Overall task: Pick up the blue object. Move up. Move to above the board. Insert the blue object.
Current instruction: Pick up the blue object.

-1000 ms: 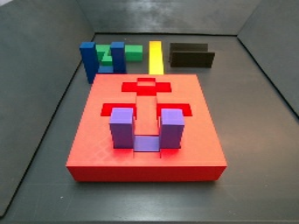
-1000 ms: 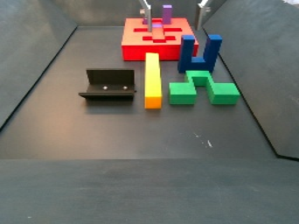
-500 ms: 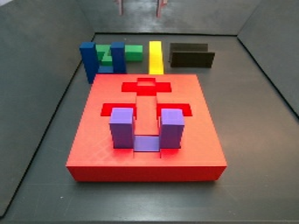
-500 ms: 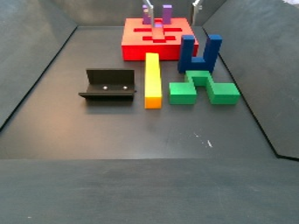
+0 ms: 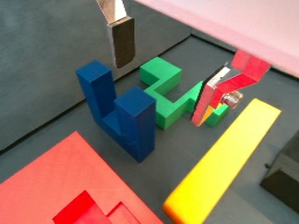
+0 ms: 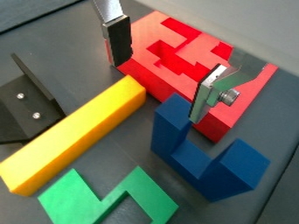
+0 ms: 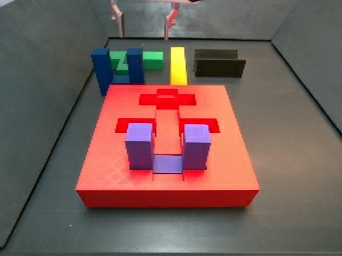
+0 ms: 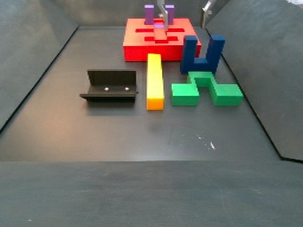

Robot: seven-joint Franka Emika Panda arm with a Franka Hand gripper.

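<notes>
The dark blue U-shaped object [image 7: 104,68] stands prongs up on the floor behind the red board [image 7: 120,165], next to the green block [image 7: 128,60]. It shows in both wrist views [image 5: 118,112] [image 6: 197,150] and in a side view [image 8: 204,55]. My gripper [image 7: 143,14] is open and empty, high above the back row of blocks. In both wrist views [image 5: 172,67] [image 6: 165,63] its fingers [image 5: 121,40] stand wide apart, above and beside the blue object and clear of it. The board also shows in a wrist view [image 6: 176,52] and a side view [image 8: 136,37].
A lighter purple U-shaped block [image 7: 168,146] sits in the board's near recess. A long yellow bar [image 7: 178,62] lies between the green block and the dark fixture [image 7: 219,64]. Grey walls close in the floor on all sides.
My gripper has come down into the side view from above and shifted left, towards the blue object. The blocks have not moved.
</notes>
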